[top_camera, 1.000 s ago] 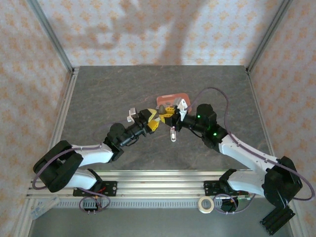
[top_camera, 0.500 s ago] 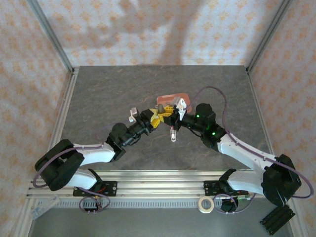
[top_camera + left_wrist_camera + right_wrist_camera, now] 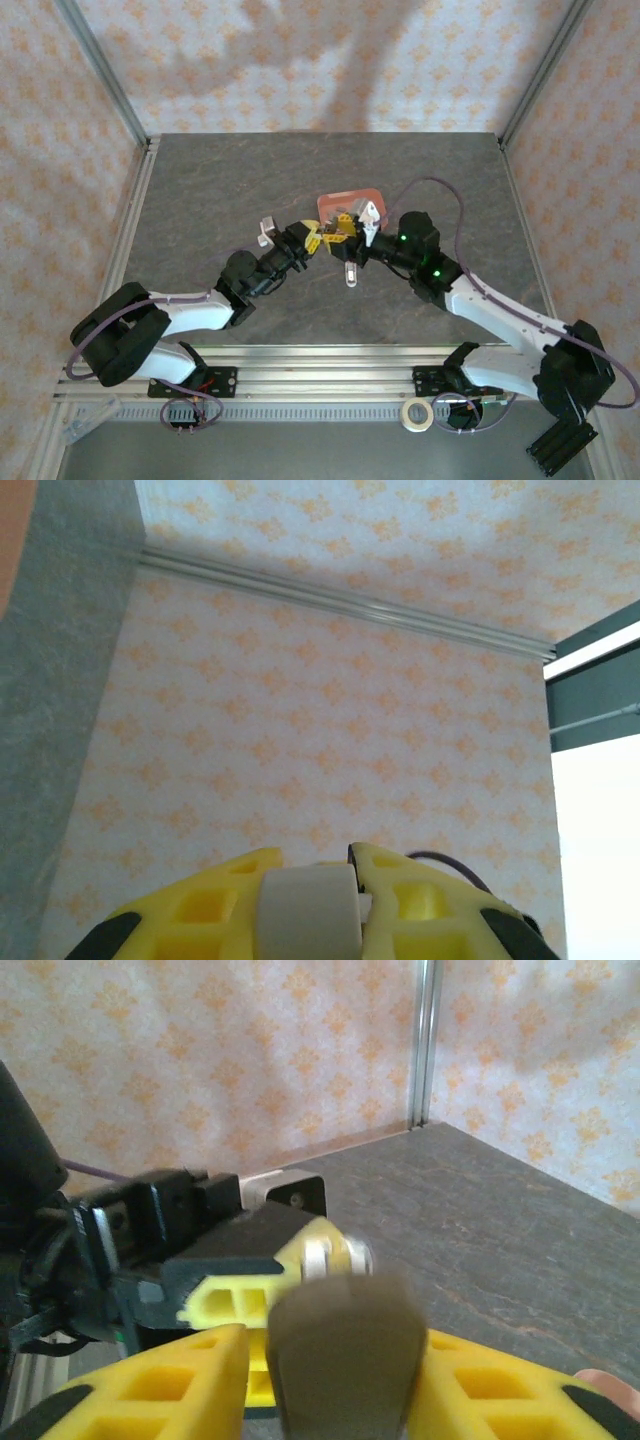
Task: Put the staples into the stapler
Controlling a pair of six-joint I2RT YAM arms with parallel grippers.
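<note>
Over the middle of the table my two grippers meet tip to tip. My left gripper (image 3: 320,237) (image 3: 312,865) is shut on a pale white block (image 3: 308,915), an end of the stapler. My right gripper (image 3: 346,232) (image 3: 340,1340) has a blurred grey-beige part of the stapler (image 3: 345,1360) between its yellow fingers, with a thin gap on the left side. Beyond it the left fingers (image 3: 240,1295) pinch white and silvery bits (image 3: 340,1253). A small pale piece (image 3: 350,274) sits just below the grippers; I cannot tell whether it is joined to them. The staples are hidden.
A salmon-pink tray (image 3: 345,198) lies right behind the grippers, partly covered by them. Patterned walls with metal posts close in the table on three sides. A roll of tape (image 3: 417,413) sits by the front rail near the right arm's base.
The left jaws have closed on the stapler's pale end. The right jaws have widened around it. The left wrist has shifted a little toward the right gripper.
</note>
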